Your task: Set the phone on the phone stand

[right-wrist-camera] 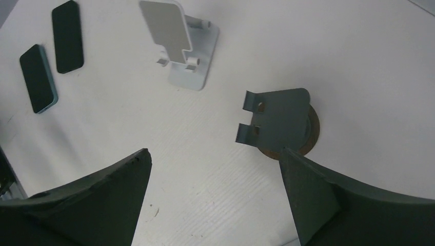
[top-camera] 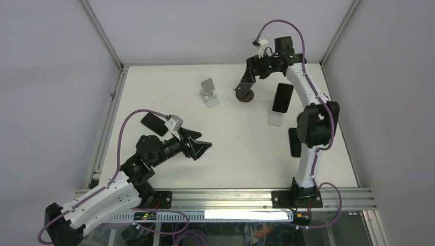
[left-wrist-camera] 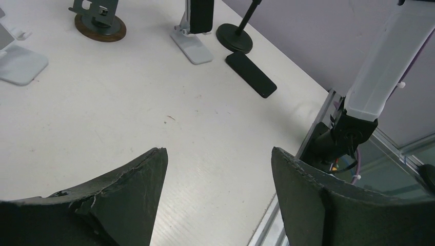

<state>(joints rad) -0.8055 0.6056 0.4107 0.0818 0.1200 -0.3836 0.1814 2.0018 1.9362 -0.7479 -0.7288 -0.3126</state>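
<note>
Right gripper (right-wrist-camera: 213,154): fingers spread wide, nothing between them, hovering just above dark stand (right-wrist-camera: 277,120) on round brown base. White stand (right-wrist-camera: 179,46) near, further out. Teal-edged phone (right-wrist-camera: 37,78) and black phone (right-wrist-camera: 67,36) flat on table side by side, well apart from these fingers. Left gripper (left-wrist-camera: 219,151): fingers wide, holding nothing, over table (left-wrist-camera: 128,113). Third phone (top-camera: 282,97) upright on second white stand (top-camera: 275,119). Fourth phone (left-wrist-camera: 251,74) flat near table's right edge.
</note>
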